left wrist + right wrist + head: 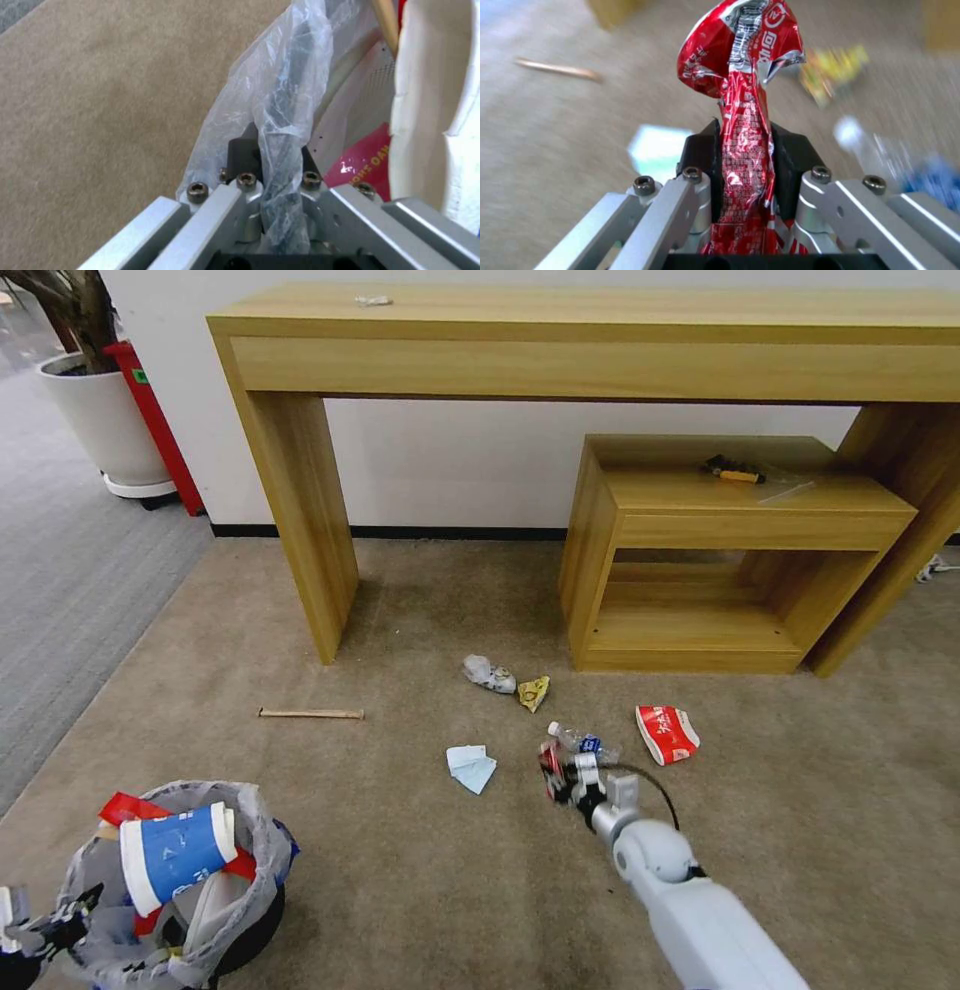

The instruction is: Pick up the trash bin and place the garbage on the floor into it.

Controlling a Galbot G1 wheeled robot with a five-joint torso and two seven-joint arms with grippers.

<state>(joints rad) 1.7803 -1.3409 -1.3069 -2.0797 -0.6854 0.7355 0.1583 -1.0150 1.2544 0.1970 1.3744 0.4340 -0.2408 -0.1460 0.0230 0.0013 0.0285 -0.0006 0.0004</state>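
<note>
Above the floor (420,870) amid the scattered garbage, the right gripper (745,157) pinches a red wrapper (742,75), light, crinkly and likely slippery. The left gripper (277,165) clamps the rim of the trash bin (230,910), best held there.

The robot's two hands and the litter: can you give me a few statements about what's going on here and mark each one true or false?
1. The right gripper is shut on a red wrapper. True.
2. The left gripper hangs open above the floor. False: its fingers clamp the bin at its bagged rim.
3. A blue-white cup lies in the bin. True.
4. The wooden stick is in the bin. False: it lies on the floor.
5. A clear bottle lies on the floor. True.
</note>
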